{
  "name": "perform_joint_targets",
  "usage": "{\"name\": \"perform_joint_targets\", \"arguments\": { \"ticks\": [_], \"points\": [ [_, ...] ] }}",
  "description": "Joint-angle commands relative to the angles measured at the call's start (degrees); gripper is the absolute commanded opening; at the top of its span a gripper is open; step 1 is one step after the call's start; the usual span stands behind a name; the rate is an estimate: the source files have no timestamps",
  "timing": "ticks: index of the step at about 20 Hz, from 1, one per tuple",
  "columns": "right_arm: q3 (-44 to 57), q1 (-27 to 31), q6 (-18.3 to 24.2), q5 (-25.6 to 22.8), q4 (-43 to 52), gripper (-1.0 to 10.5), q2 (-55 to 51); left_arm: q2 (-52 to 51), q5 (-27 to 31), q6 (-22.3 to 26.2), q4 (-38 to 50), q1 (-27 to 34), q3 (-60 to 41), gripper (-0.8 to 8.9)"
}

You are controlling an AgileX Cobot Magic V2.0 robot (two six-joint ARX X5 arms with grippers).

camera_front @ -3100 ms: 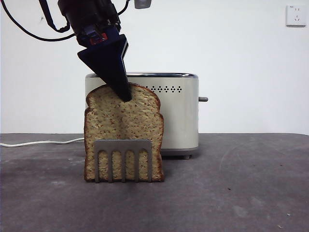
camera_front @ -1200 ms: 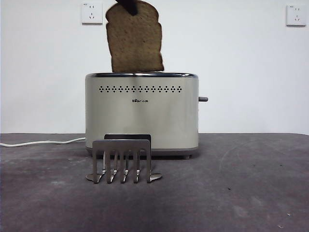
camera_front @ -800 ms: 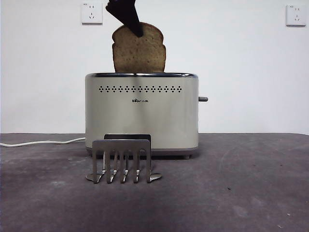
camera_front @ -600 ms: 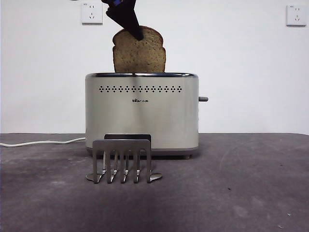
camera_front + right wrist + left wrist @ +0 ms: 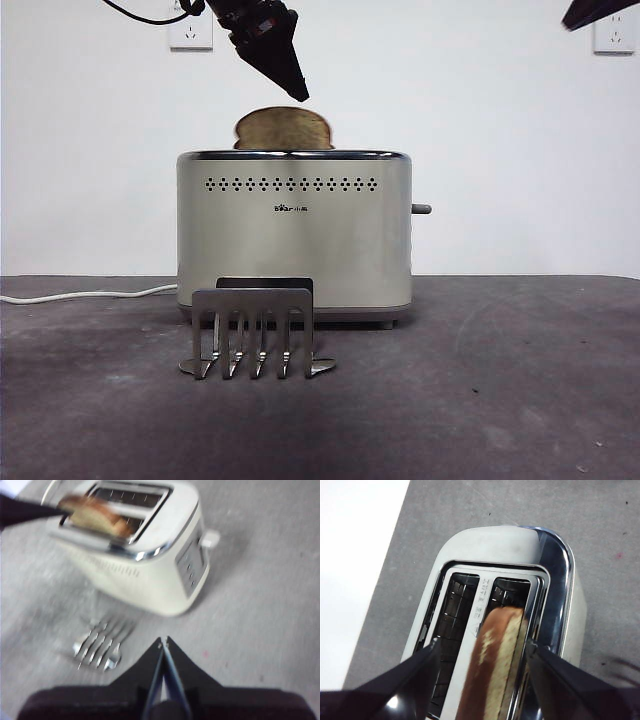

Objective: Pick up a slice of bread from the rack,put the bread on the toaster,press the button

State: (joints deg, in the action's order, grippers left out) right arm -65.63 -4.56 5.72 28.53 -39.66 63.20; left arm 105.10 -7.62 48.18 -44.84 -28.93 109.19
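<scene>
While the rack (image 5: 252, 330) stands bare at the front of the surface (image 5: 500, 400), the slice of bread (image 5: 284, 129) is seen sunk in the toaster (image 5: 293, 235), only its rounded top showing. It lies directly below the left gripper (image 5: 296, 92), whose fingers are spread wide and grasp nothing. The button (image 5: 421, 208) juts from the toaster's right side, judged nearer the right gripper (image 5: 164, 641), whose fingers are pressed together, empty.

Bright, even light; blurred right-wrist view
</scene>
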Motion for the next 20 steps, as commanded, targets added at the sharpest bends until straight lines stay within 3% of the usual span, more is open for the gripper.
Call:
{"name": "perform_joint_targets", "arguments": {
  "ticks": [1,6,10,12,15,20],
  "points": [
    [-0.13,-0.13,-2.14,0.13,4.20,-0.1,2.56,-0.17,0.09,-3.85,0.24,0.13,-0.24,2.89],
    [-0.13,-0.13,-7.69,8.07,17.81,-0.1,10.32,-3.89,0.02,-12.76,-0.26,0.02,-0.22,2.88],
    [-0.15,-0.13,-16.92,12.92,32.11,-0.1,20.39,-10.27,-0.20,-24.83,-3.76,0.02,-0.22,2.87],
    [-0.24,-0.13,-21.55,15.08,38.66,-0.1,25.46,-13.55,-0.39,-28.48,-6.43,0.02,-0.22,2.87],
    [-1.20,-0.13,-25.59,15.41,45.03,-0.1,31.41,-17.59,-0.42,-30.91,-10.10,0.02,-0.22,2.83],
    [-5.95,-0.42,-27.65,16.52,46.93,-0.1,38.86,-21.81,-0.42,-32.87,-13.94,0.02,-0.22,2.83]
  ]
}}
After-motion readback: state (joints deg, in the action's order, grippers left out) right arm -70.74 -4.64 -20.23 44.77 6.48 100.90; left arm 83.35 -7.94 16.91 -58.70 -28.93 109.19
